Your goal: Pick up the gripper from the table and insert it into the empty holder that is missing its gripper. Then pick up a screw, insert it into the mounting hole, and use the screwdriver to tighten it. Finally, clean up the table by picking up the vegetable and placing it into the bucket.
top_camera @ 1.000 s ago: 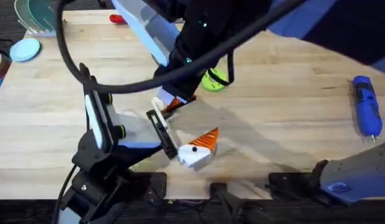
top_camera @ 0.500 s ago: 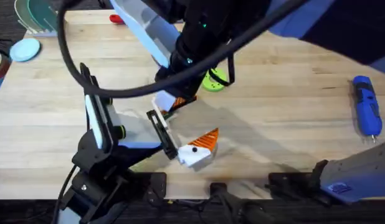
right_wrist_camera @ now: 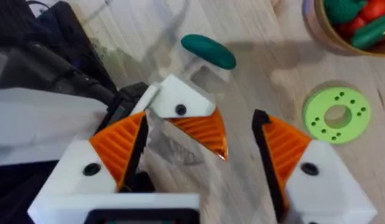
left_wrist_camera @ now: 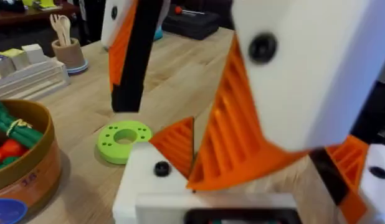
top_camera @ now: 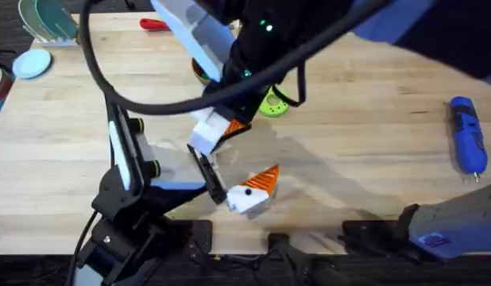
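Observation:
The white holder [right_wrist_camera: 178, 104] is one finger of my left gripper [top_camera: 233, 163], which stands open. The small orange gripper [right_wrist_camera: 203, 132] sits against the holder's face, above its dark hole [left_wrist_camera: 161, 168]. My right gripper [right_wrist_camera: 205, 168] is open and straddles the holder and wedge, with one of its orange pads [left_wrist_camera: 233, 140] close beside the wedge. The dark green vegetable [right_wrist_camera: 208, 51] lies on the table just beyond. The bucket [left_wrist_camera: 27, 165] holds toy vegetables. The blue screwdriver [top_camera: 466, 137] lies at the table's right. The screw is out of view.
A light green disc [right_wrist_camera: 336, 114] lies between the holder and the bucket. A red-handled screwdriver [top_camera: 154, 24] lies at the far edge, and plates [top_camera: 35, 36] stand at the far left. The right arm [top_camera: 309, 32] spans the middle of the table.
The right arm has shifted slightly toward the far right, uncovering part of the bucket. The left arm has not moved.

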You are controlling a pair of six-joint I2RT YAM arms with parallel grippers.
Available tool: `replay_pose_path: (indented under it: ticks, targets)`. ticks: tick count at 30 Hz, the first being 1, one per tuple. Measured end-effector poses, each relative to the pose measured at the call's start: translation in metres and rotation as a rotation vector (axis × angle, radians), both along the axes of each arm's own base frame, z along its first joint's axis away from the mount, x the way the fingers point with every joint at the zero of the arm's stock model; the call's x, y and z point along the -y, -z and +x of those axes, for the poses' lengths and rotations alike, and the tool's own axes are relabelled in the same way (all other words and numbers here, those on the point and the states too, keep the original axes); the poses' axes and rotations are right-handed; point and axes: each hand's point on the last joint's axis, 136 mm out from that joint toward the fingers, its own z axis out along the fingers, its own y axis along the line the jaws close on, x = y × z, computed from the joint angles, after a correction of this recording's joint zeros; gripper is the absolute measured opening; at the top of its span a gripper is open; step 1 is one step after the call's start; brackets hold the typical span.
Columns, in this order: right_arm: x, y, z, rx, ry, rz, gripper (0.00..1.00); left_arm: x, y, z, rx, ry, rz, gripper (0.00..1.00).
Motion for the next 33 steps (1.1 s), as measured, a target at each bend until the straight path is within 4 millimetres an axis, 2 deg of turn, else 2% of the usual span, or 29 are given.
replay_pose_path:
  ticks: [3, 9, 15, 21, 26, 33]
  targets:
    - [0.009, -0.015, 0.004, 0.033, 0.02, 0.022, 0.994, 0.0, 0.0, 0.0, 0.0, 0.001, 0.0, 0.993]
    - [0.057, -0.058, 0.01, 0.133, 0.095, 0.045, 0.994, 0.0, 0.0, 0.0, 0.0, 0.001, 0.0, 0.993]
    - [0.094, -0.079, 0.005, 0.18, 0.121, 0.044, 0.994, 0.0, 0.0, 0.0, 0.0, 0.001, 0.0, 0.993]
    - [0.121, -0.073, -0.007, 0.188, 0.146, 0.083, 0.994, 0.0, 0.0, 0.0, 0.0, 0.001, 0.0, 0.993]
    - [0.15, -0.063, -0.034, 0.202, 0.163, 0.165, 0.994, 0.0, 0.0, 0.0, 0.0, 0.001, 0.0, 0.984]
    - [0.184, -0.048, -0.078, 0.225, 0.19, 0.251, 0.994, 0.0, 0.0, 0.0, 0.004, 0.002, 0.002, 0.802]
